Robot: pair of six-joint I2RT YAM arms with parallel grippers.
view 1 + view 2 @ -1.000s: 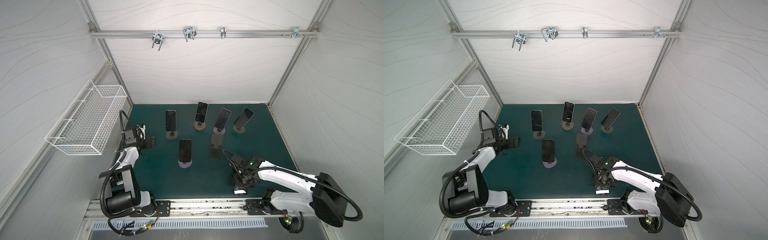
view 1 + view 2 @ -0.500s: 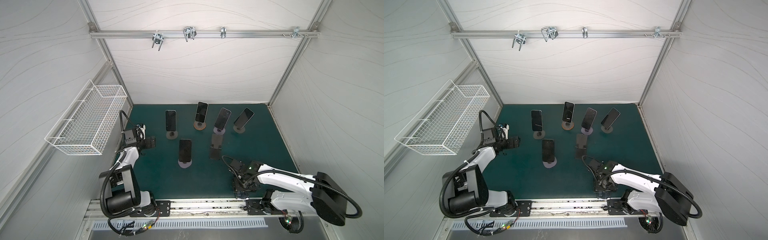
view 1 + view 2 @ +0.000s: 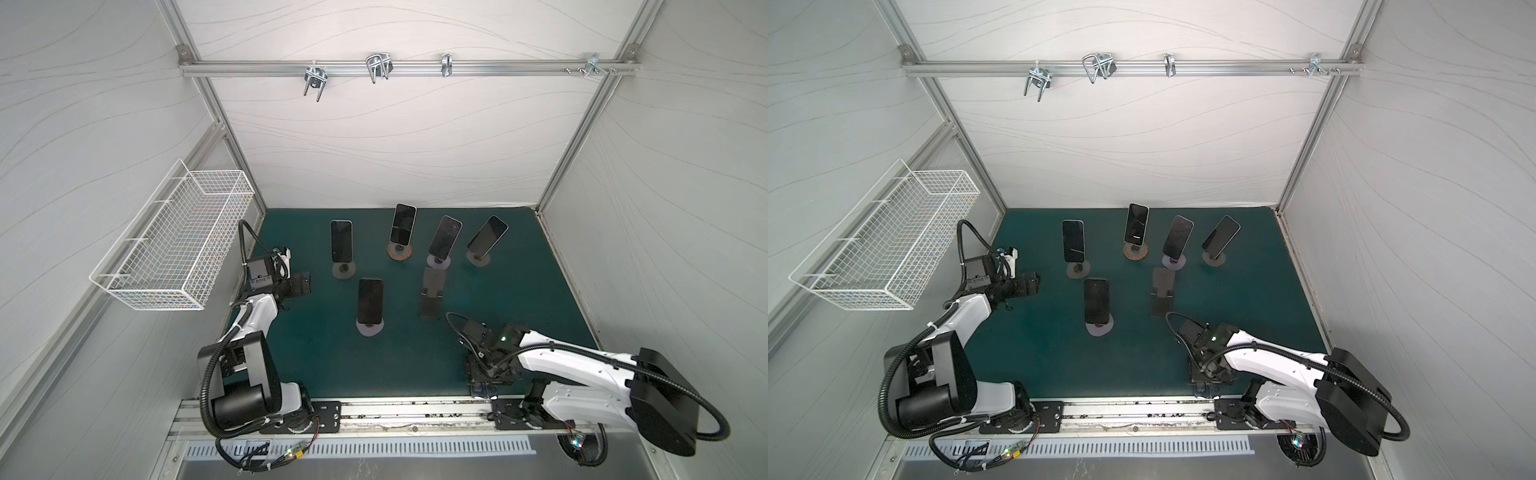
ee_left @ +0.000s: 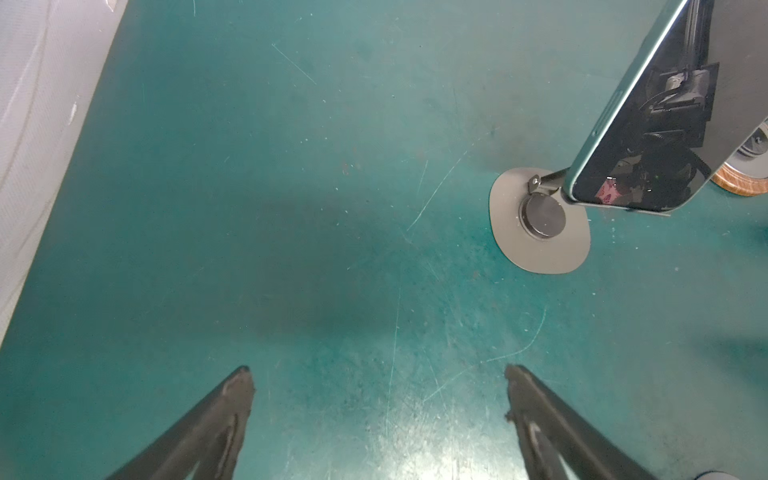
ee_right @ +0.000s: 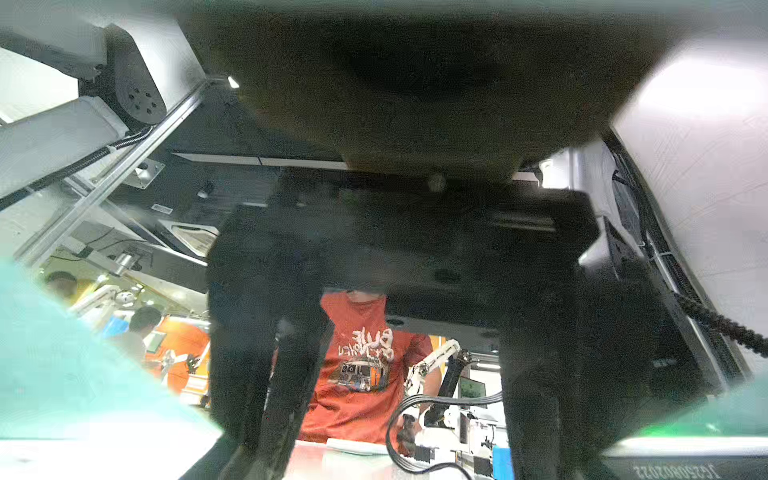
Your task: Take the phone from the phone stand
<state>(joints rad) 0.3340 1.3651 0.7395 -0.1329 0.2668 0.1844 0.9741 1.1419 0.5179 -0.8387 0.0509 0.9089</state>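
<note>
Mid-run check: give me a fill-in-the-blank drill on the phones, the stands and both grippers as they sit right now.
1. Phones resting on stands number ____.
2. The black folding stand holds ____ phone.
3. The left gripper hovers over bare mat with fingers ____.
4. The right gripper, low at the mat's front edge, is shut on a ____.

Missing words: five; no; open; phone.

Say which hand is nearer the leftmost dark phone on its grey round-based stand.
Left. The left hand is close beside the dark phone; the right hand is far off at the green mat's front edge.
</note>
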